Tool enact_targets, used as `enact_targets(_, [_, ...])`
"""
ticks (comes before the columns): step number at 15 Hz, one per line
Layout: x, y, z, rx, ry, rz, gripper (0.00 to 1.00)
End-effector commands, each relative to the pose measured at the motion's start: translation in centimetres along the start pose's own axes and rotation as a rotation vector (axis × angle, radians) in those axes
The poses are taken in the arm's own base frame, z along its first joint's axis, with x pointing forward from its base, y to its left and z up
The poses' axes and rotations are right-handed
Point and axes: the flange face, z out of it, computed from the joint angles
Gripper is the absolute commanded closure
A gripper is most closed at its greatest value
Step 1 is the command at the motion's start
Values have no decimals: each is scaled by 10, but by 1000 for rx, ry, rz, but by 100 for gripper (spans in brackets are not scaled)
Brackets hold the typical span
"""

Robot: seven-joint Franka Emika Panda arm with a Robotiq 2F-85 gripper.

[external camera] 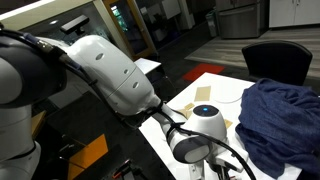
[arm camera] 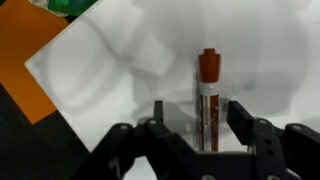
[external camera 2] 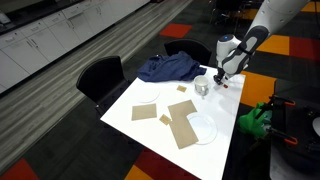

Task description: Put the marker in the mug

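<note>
The marker (arm camera: 208,95) has a dark red cap and a white and red barrel. It lies flat on the white table (arm camera: 120,60) in the wrist view. My gripper (arm camera: 200,108) is open and low over it, one finger on each side of the barrel, with gaps on both sides. In an exterior view my gripper (external camera 2: 222,80) hangs at the table's far right edge, just right of the small white mug (external camera 2: 202,86), which stands upright. The mug is out of the wrist view.
A blue cloth (external camera 2: 168,68) lies at the table's far end, also in the exterior view behind the arm (external camera: 285,115). Two white plates (external camera 2: 147,99) (external camera 2: 203,130) and cardboard pieces (external camera 2: 182,125) lie mid-table. A black chair (external camera 2: 100,75) and a green object (external camera 2: 255,120) flank the table.
</note>
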Motion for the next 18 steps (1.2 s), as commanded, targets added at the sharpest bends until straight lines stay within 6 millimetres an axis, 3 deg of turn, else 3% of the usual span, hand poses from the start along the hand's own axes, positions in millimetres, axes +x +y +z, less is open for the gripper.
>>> enact_targets(1, [5, 0, 6, 13, 9, -10, 63])
enact_targets(6, [5, -2, 2, 6, 12, -14, 99])
enact_targets(8, [3, -3, -16, 6, 34, -17, 95])
enact_targets(18, [-11, -22, -212, 30, 245, -131, 95])
